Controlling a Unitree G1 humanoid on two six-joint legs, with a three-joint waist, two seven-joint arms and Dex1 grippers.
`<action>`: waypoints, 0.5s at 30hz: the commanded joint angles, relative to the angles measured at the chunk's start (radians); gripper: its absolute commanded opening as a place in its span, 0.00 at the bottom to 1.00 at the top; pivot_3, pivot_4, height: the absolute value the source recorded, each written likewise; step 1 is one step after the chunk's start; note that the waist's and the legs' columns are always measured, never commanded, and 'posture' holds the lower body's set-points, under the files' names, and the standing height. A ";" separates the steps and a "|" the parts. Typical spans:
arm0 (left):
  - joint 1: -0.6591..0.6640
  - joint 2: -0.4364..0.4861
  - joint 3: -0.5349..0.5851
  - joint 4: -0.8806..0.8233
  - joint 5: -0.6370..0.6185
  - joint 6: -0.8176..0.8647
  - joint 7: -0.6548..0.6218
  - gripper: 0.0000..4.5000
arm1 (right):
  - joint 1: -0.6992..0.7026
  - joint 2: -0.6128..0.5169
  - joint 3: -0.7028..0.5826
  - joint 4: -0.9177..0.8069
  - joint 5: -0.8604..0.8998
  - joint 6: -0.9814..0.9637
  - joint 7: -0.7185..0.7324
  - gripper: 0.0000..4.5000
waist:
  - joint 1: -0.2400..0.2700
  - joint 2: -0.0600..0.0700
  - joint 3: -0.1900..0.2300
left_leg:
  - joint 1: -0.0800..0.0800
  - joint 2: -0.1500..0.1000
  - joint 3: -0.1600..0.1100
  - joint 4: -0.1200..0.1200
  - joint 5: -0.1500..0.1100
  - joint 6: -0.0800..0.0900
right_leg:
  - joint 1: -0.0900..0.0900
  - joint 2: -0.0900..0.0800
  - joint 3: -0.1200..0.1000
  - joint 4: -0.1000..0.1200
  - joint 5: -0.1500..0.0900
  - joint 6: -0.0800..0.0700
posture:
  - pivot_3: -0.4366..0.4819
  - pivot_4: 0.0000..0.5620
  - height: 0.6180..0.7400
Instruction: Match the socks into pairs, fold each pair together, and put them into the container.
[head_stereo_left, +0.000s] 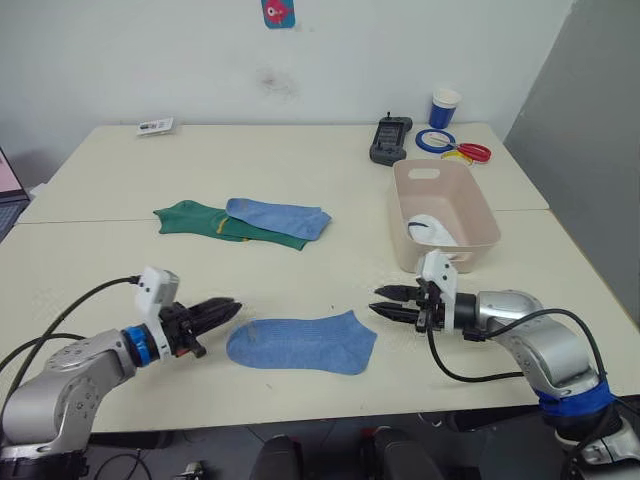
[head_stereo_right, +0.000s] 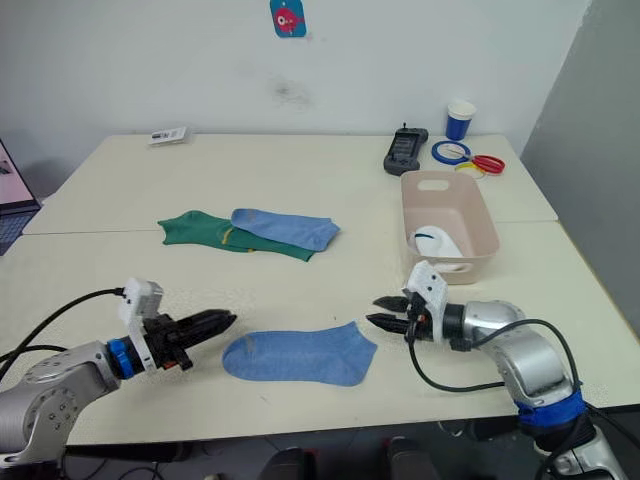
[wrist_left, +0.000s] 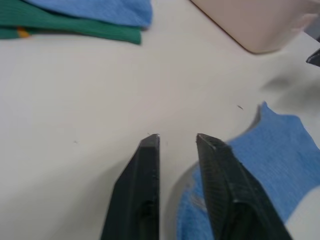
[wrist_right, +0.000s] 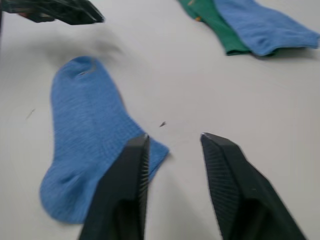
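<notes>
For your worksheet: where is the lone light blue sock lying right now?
The light blue sock lies flat near the table's front edge, between the left claw and right claw.

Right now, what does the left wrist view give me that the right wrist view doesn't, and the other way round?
Left wrist only: the bin, plus the left gripper, open, at one end of the near blue sock. Right wrist only: the whole length of that sock and the right gripper, open, at its other end; the left gripper also shows across the sock. Both: that sock, the bare table, and the far blue sock lying over the green socks.
</notes>
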 joint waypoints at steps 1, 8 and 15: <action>-0.060 -0.050 0.046 -0.065 -0.037 -0.037 0.084 0.55 | -0.063 0.062 0.063 0.030 -0.122 -0.069 -0.126 0.67 | 0.000 0.000 0.000 | 0.000 0.000 0.000 0.000 0.000 0.000 | 0.000 0.000 0.000 0.000 0.000 0.000 | 0.48 0.27 1.00; -0.182 -0.121 -0.043 -0.029 0.062 -0.136 0.171 0.99 | -0.349 0.293 0.109 0.496 -0.243 -0.202 -0.249 1.00 | -0.001 0.000 0.000 | 0.000 0.000 0.000 0.000 0.000 0.000 | 0.000 0.004 0.001 0.000 0.001 0.000 | 0.48 0.27 1.00; -0.198 -0.161 -0.108 0.008 0.170 -0.261 0.206 0.99 | -0.685 0.493 -0.049 1.210 -0.209 -0.356 -0.354 1.00 | -0.002 0.000 0.000 | -0.002 0.000 0.001 0.001 0.000 0.000 | -0.001 0.003 0.001 0.000 0.004 -0.005 | 0.48 0.27 1.00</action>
